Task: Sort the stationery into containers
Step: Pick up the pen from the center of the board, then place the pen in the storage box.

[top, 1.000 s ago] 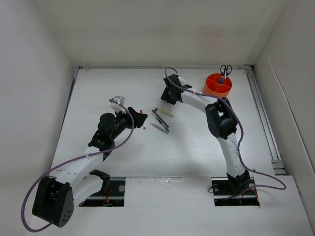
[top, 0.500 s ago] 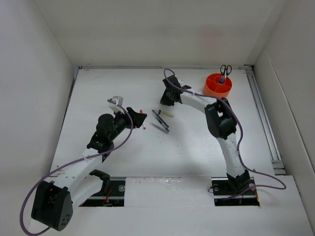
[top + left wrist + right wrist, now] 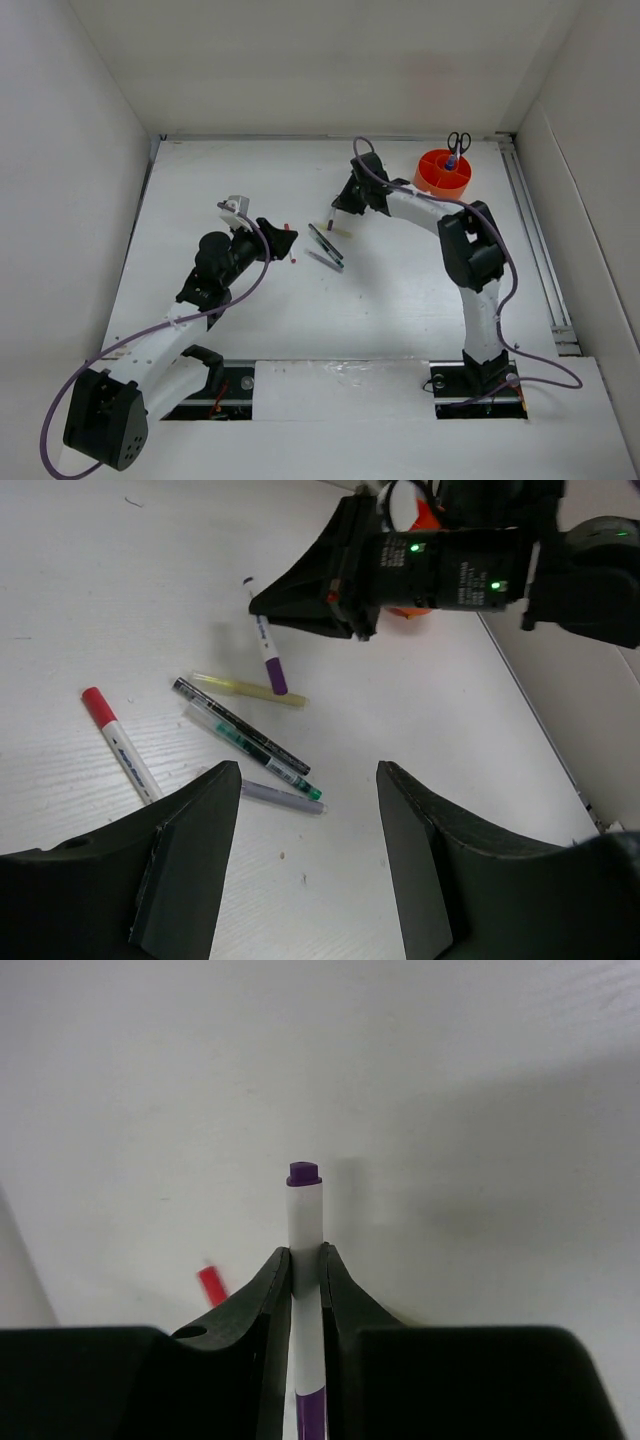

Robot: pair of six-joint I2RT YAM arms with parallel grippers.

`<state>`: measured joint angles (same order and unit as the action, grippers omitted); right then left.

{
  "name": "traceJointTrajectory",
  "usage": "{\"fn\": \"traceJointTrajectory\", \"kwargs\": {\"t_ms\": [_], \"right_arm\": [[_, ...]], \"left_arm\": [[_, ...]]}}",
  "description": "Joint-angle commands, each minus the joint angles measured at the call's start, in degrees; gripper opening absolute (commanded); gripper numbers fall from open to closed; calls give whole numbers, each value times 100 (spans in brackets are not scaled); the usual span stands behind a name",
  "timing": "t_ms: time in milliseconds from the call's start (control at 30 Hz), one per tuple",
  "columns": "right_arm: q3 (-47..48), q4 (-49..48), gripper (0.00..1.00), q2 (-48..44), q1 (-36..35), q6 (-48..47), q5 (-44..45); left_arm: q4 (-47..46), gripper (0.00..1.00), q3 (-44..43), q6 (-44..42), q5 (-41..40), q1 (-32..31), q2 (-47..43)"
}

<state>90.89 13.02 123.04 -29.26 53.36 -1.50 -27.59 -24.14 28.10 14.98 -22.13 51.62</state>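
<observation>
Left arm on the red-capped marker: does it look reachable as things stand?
Probably yes. The left fingers are open high above the red-capped marker, which lies on the table apart from the other pens. The right fingers, shut on the purple marker, sit farther back, out of the way.

Pens (image 3: 326, 247) lie mid-table (image 3: 390, 300); the container (image 3: 440, 184), scissors (image 3: 458, 141) in it, stands back right.

White table (image 3: 400, 300); white walls (image 3: 60, 200) around; metal rail (image 3: 541, 260) right edge.
</observation>
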Motion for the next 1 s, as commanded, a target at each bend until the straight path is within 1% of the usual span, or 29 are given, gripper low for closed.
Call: {"fn": "traceJointTrajectory", "kwargs": {"t_ms": [0, 67, 167, 200, 267, 300, 433, 500, 533, 567, 600, 633, 733, 867, 900, 967], "right_arm": [[-185, -607, 0, -1053, -19, -81, 430], [-300, -669, 0, -1352, 60, -221, 780], [-353, -669, 0, -1844, 402, -423, 1334], [-353, -669, 0, -1958, 629, -475, 1441], [-353, -669, 0, -2214, 868, -704, 1721], [-222, -669, 0, -2215, 1069, -826, 2080], [515, -582, 0, -2013, 1491, -1398, 2961], [727, -519, 0, -1776, 1554, -1732, 3268], [815, -519, 0, -1705, 1633, -1837, 3618], [947, -519, 0, -1644, 1686, -1925, 3778], [948, -519, 0, -1582, 1686, -2109, 3928], [948, -519, 0, -1582, 1686, -2224, 4268], [948, -1107, 0, -1433, 1686, -2848, 4709], [948, -1432, 0, -1257, 1686, -3507, 5263], [948, -1634, 0, -1257, 1686, -3621, 5317], [948, -1696, 0, -1064, 1686, -3859, 5458]], "left_arm": [[-334, 53, -144, -6, 49, -11, -2], [-334, 53, -144, -6, 49, -11, 59], [-448, 53, -144, 55, 215, -11, 164], [-449, 53, -144, 56, 285, -11, 165], [-519, 53, -144, 56, 286, -11, 235], [-467, 53, -144, 56, 286, -11, 287], [-466, 53, -196, 56, 427, -11, 288], [-466, 53, -196, 56, 374, -11, 288], [-466, 53, -196, 56, 374, -11, 235], [-466, 53, -196, 56, 374, -11, 235], [-466, 53, -196, 56, 374, -11, 235], [-466, 53, -196, 56, 374, -11, 235], [-466, 53, -196, 56, 374, -11, 305], [-519, 53, -196, 56, 427, -11, 358], [-519, 53, -196, 56, 427, -11, 358], [-519, 53, -196, 56, 427, -11, 358]]}}
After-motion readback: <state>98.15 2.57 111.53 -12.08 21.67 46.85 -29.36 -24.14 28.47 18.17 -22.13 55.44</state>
